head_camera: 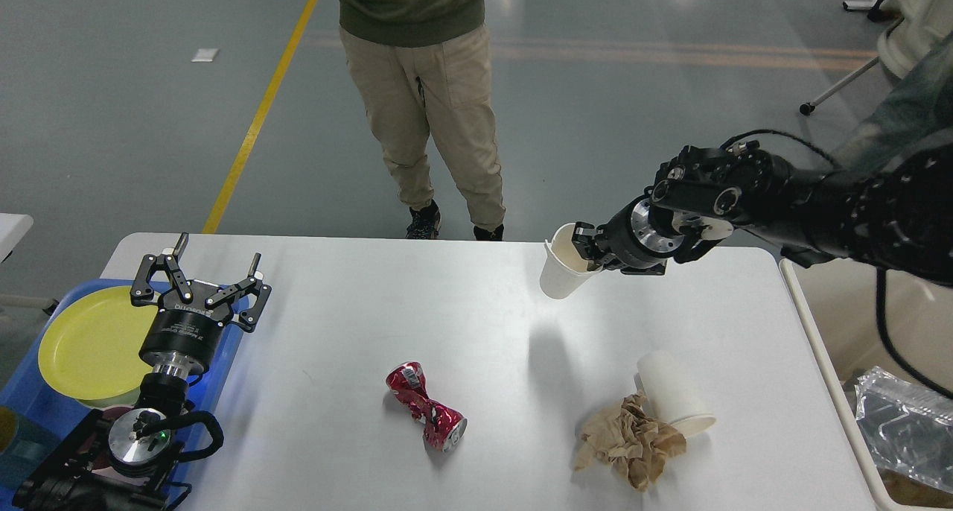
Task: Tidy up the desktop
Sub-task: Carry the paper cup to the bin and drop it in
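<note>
At far left, a blue tray [30, 392] beside the left edge of the desktop [357, 325], bearing a yellow plate [85, 343]. Over the tray's right side and the desktop's left edge, the left gripper [199, 276], fingers spread wide and grasping nothing, pointing toward the far side. Filling the middle of the view from the blue tray across to the bin at right: the white desktop itself, wide and flat with rounded corners. Near the middle of it, toward the near edge, a crushed red can [426, 405] lying on its side. Beyond the far edge, a person in tan trousers [432, 124] standing on the grey floor. Right of centre, a white paper cup [564, 271] lifted clear of the surface, tilted, mouth up and to the right, shadow cast below it on the white top. Pinched on the cup's rim: the right gripper [588, 246], one finger inside the mouth, arm reaching in from the right. Nearer, on the right part of the desktop, a crumpled brown paper [629, 444] touching a second white cup [674, 399] lying tipped on its side. At the far right edge, just beside the desktop, a beige bin [834, 399] with clear plastic packaging [904, 429] inside.
</note>
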